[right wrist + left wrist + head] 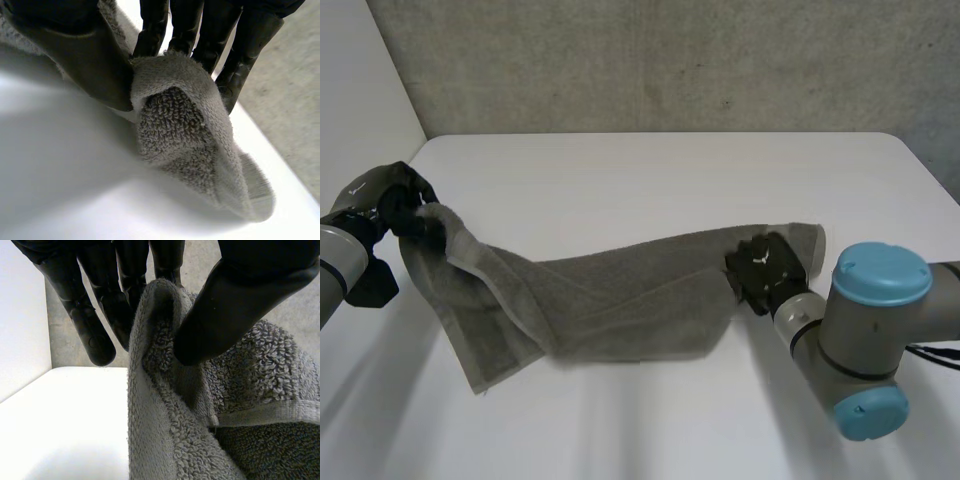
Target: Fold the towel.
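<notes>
A grey towel (620, 300) lies stretched across the white table (640, 180), its left end raised off the surface. My left hand (405, 205) holds that raised corner above the table's left edge; in the left wrist view the towel (210, 405) is pinched between thumb (240, 300) and fingers (90, 315). My right hand (770, 268) rests low on the towel's right end. In the right wrist view its thumb (85, 55) and fingers (200, 35) pinch a bunched fold of the towel (185, 115) just above the table.
A grey concrete wall (660, 60) runs behind the table. My right arm's big wrist joint (870, 340) stands over the table's front right part. Bare tabletop stretches behind the towel and in front of it.
</notes>
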